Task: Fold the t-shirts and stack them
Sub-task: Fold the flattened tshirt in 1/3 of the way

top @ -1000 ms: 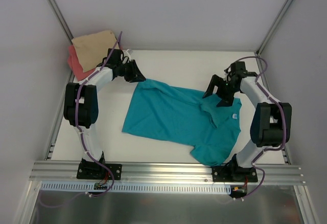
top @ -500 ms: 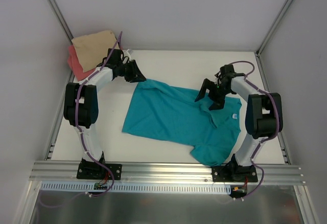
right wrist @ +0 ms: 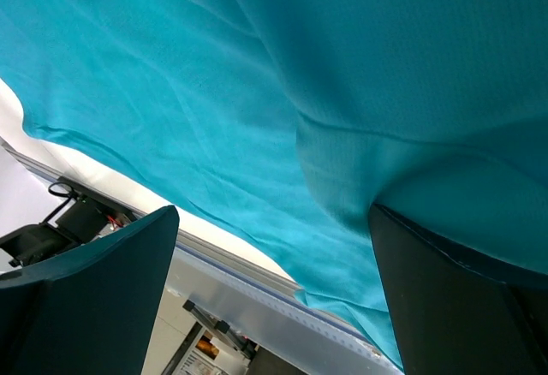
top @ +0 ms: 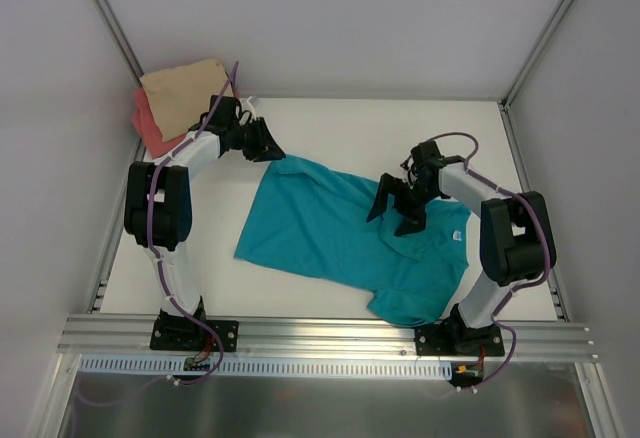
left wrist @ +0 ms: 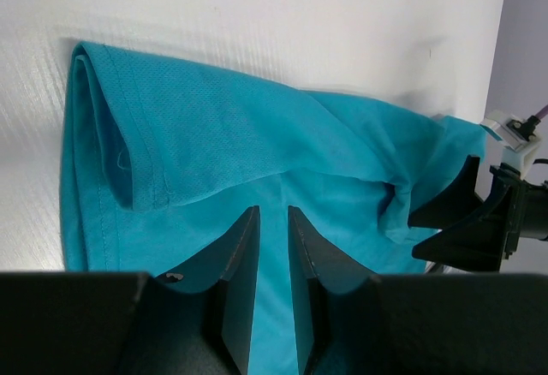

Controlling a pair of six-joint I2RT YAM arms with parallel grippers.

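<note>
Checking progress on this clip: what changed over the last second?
The right end effector, jaws open, swept left and nearer over the teal t-shirt. The left end effector stayed still above its far left corner, holding nothing; the tan t-shirt and coral t-shirt did not move.

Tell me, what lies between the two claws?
Only the teal t-shirt, spread from the left gripper to the right gripper, as the top view shows.

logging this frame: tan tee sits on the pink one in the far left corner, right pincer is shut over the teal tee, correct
Not shut: the right pincer is wide open over the teal tee, as the right wrist view shows. The tan tee does sit on the pink one.
</note>
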